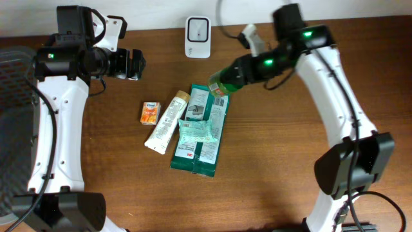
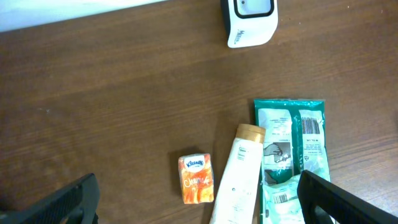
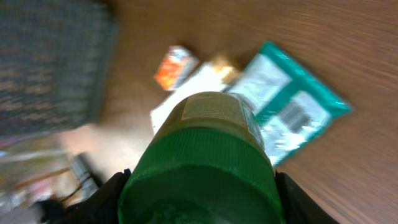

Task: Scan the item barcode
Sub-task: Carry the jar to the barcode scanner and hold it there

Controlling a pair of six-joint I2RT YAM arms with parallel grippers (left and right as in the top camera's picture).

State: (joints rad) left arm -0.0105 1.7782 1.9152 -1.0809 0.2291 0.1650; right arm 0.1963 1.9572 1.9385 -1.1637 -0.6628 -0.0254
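Observation:
My right gripper [image 1: 237, 72] is shut on a green-capped bottle [image 1: 221, 83] with a yellowish label, holding it in the air over the far end of the teal packs [image 1: 205, 143]. In the right wrist view the bottle [image 3: 205, 155] fills the lower middle of the frame, its cap wedged between my black fingers [image 3: 102, 200]; the view is blurred. The white barcode scanner [image 1: 197, 37] stands at the table's far edge, left of the bottle, and shows as scanner [image 2: 250, 22] in the left wrist view. My left gripper [image 1: 129, 64] hangs wide open over the far left of the table, holding nothing.
On the table lie an orange tissue pack [image 1: 150, 112], a white tube [image 1: 166, 121] with a tan cap, and a pale green pouch [image 1: 196, 133] on top of the teal packs. A dark mesh basket [image 1: 13, 96] sits off the left edge.

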